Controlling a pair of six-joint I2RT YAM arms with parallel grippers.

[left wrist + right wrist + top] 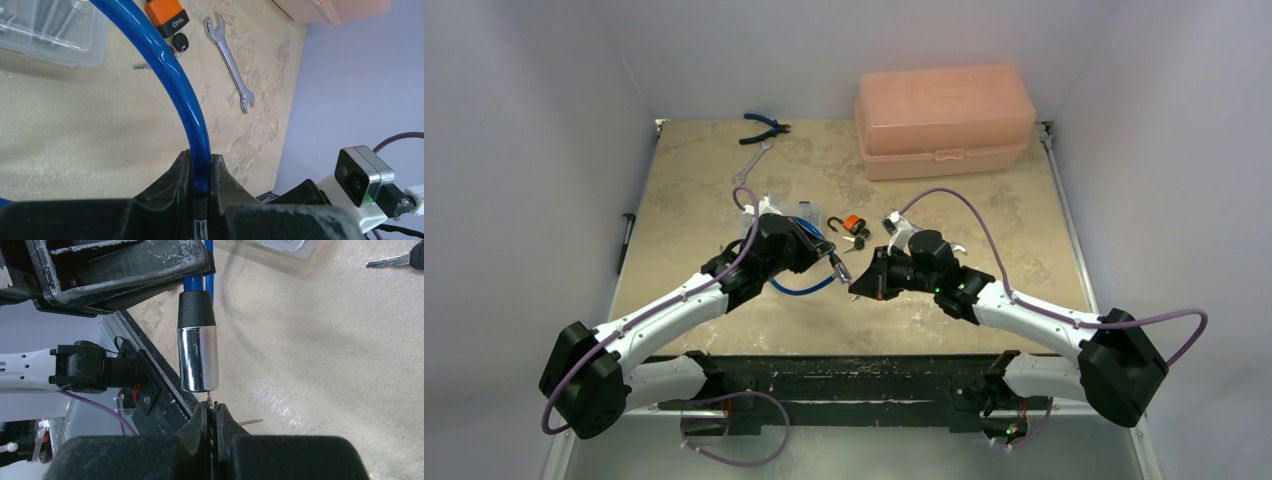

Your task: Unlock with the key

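Key (180,42): tiny, black plastic head, short metal blade. The key for the job is in the right end effector; this other one's lying on the counter (984,230) just beside the orange padlock (167,15), not held. I see a clear box (50,37) with bolts in it near them. Peach toolbox (944,120) at the back, lid shut, contents not visible. Left end effector (200,192) is clamped on the blue cable (165,65). Right end effector (212,412) is closed, just under the cable's chrome barrel (199,357). A thin metal tip shows between its fingers: the key for the job.

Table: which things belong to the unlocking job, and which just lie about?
Job: blue cable lock, in left gripper; thin metal key, in right gripper; orange padlock; black-headed keys.
Lying about: two wrenches, pliers, pink box, clear bolt case.
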